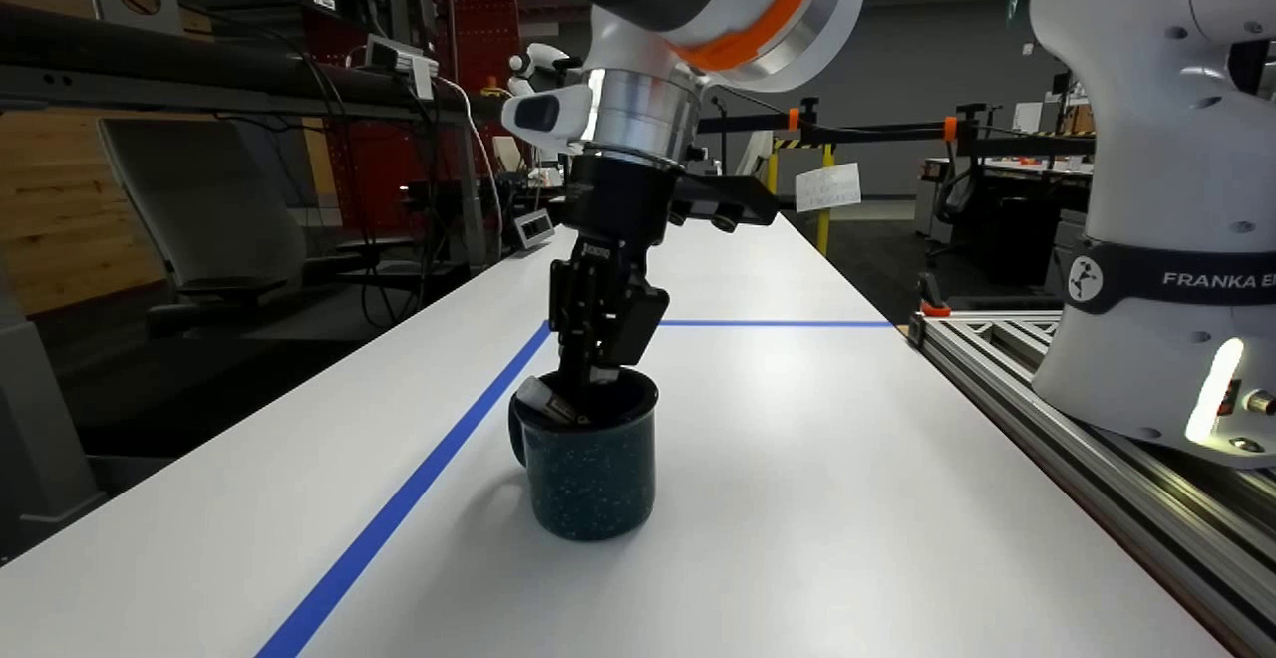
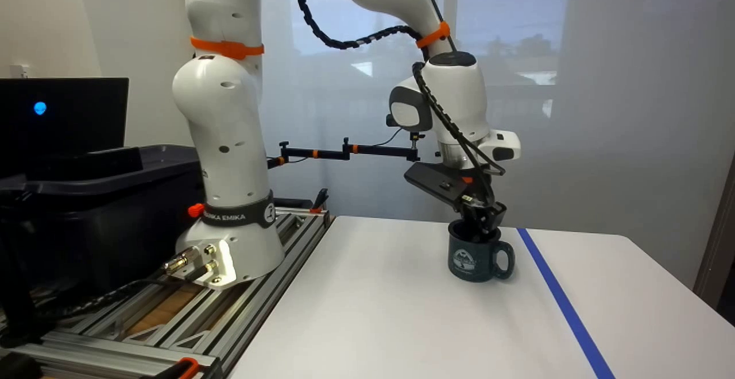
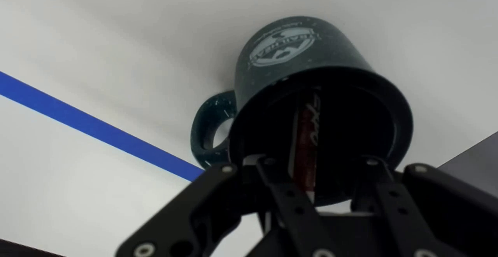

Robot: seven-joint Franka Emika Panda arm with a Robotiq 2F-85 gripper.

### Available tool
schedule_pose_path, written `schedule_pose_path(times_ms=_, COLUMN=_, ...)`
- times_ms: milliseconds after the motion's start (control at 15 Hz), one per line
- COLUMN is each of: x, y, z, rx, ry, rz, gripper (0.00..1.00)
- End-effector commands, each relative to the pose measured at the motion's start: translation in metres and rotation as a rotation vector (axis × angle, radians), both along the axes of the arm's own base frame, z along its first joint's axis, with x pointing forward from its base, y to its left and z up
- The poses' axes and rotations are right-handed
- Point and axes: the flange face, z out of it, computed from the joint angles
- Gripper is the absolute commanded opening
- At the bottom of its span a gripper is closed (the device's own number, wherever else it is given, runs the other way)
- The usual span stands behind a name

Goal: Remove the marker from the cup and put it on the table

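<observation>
The gripper (image 3: 313,163) is seen foremost in the wrist view, its jaws spread apart and its tips held within the mouth of the cup (image 3: 299,52). Between them, inside the cup, the marker (image 3: 306,140) can be seen, its red side and EXPO lettering shown; whether it is touched cannot be told. In both exterior views the cup is stood upright on the table (image 2: 367,304), near the tape (image 2: 564,304), with its handle (image 2: 505,261) turned toward that strip. The base (image 2: 247,252) is mounted on a metal frame (image 2: 265,287).
</observation>
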Motion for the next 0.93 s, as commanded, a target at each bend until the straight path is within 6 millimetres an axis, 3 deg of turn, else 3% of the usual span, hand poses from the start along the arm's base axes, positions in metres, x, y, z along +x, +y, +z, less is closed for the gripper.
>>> schedule_pose_path(times_ms=0, x=0.011, y=0.003, z=-0.007, rx=0.014, ry=-0.014, rz=0.008, gripper=0.37)
schedule_pose_path(times_ms=400, x=0.015, y=0.012, z=-0.021, rx=0.029, ry=-0.006, rz=0.016, gripper=0.38)
schedule_pose_path(times_ms=467, x=0.015, y=0.013, z=-0.023, rx=0.031, ry=-0.004, rz=0.017, gripper=0.21)
schedule_pose_path(times_ms=667, x=0.016, y=0.018, z=-0.023, rx=0.039, ry=0.003, rz=0.013, gripper=0.00)
schedule_pose_path(times_ms=867, x=0.011, y=0.017, z=-0.010, rx=0.035, ry=-0.004, rz=0.008, gripper=0.05)
